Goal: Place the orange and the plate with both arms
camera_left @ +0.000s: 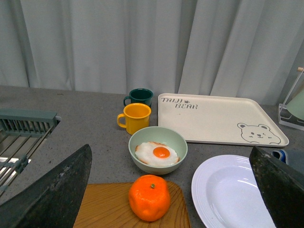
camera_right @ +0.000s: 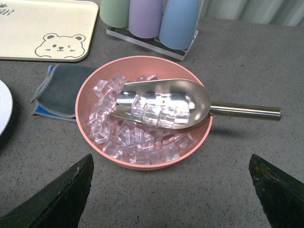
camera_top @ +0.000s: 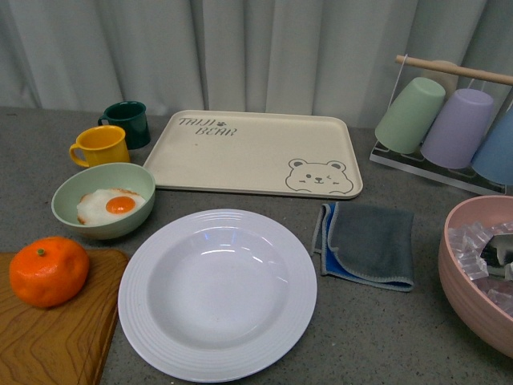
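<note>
Glossy white plate could slip, orange roll off its board; left gripper and right gripper gape apart, apparently empty.

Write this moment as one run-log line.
orange: on wooden board | plate: empty | left pincer: open | right pincer: open, facing pink bowl

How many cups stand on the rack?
At least 4: the green cup at the left, the purple cup in the middle, the blue cup at the right; a beige cup is partly hidden behind them.
</note>
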Robot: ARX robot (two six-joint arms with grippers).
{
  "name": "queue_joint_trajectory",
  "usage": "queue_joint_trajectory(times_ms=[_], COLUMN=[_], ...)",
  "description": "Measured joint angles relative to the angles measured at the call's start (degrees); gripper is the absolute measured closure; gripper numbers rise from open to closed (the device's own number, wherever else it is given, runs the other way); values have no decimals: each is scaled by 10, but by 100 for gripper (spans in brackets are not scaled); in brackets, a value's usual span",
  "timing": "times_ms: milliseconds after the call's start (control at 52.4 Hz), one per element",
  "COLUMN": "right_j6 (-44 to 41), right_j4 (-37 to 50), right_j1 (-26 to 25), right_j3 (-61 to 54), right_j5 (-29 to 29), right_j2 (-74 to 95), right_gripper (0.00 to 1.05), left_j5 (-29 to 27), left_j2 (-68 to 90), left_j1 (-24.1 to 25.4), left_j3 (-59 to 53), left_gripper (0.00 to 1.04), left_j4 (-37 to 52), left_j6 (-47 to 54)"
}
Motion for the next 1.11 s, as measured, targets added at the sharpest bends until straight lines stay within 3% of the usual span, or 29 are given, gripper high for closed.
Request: queue_joint_trajectory(times_ms=[1107], right_j6=[0], right_j4=[0], right_j1=[0], right_j3=[0], right_j5=[0], right_j2=[0], right_gripper=[9], left_j5=[0], left_j2=[0], left_j1=[0], left_j3=[0], left_gripper=[7], left_j4=[0], left_j6=[0])
